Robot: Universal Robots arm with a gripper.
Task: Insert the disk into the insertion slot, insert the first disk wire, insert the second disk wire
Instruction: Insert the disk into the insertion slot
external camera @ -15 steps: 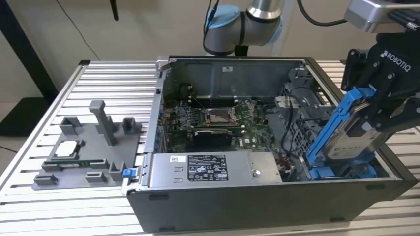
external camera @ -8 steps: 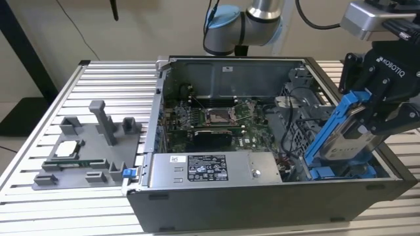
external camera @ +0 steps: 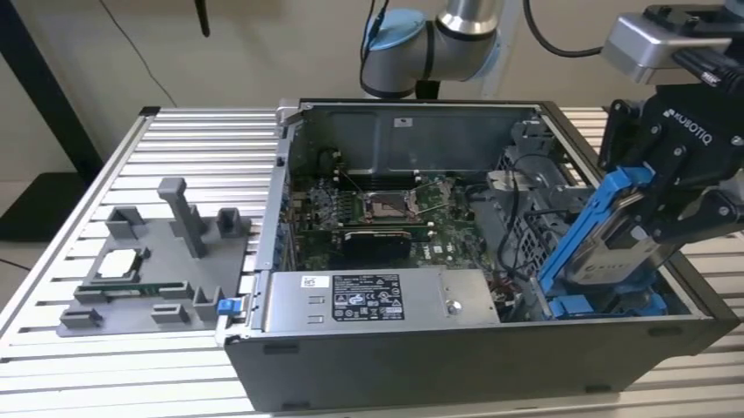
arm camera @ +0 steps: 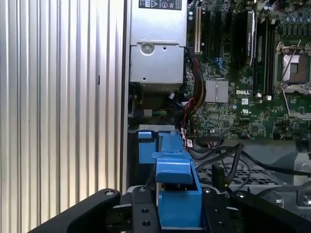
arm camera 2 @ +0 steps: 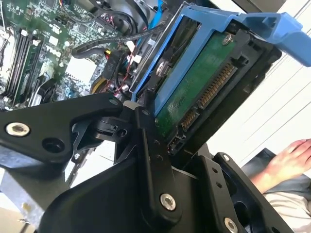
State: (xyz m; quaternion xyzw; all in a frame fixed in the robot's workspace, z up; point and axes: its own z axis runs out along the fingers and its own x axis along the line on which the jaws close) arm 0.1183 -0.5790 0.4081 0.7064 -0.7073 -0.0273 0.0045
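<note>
You have the jaws clamped on the disk (external camera: pixel 611 252), its long axis steeply tilted, lower end meeting the insertion slot (external camera: pixel 532 252) directly below.

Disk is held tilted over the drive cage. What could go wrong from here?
1. The disk, clamped in the gripper, is tilted over the insertion slot; its blue frame may jam on the cage edge.
2. Loose cables lie beside the slot and might get pinched under the disk.
3. A person's hand shows beyond the gripper in the second wrist view; it may be within the arm's reach.
</note>
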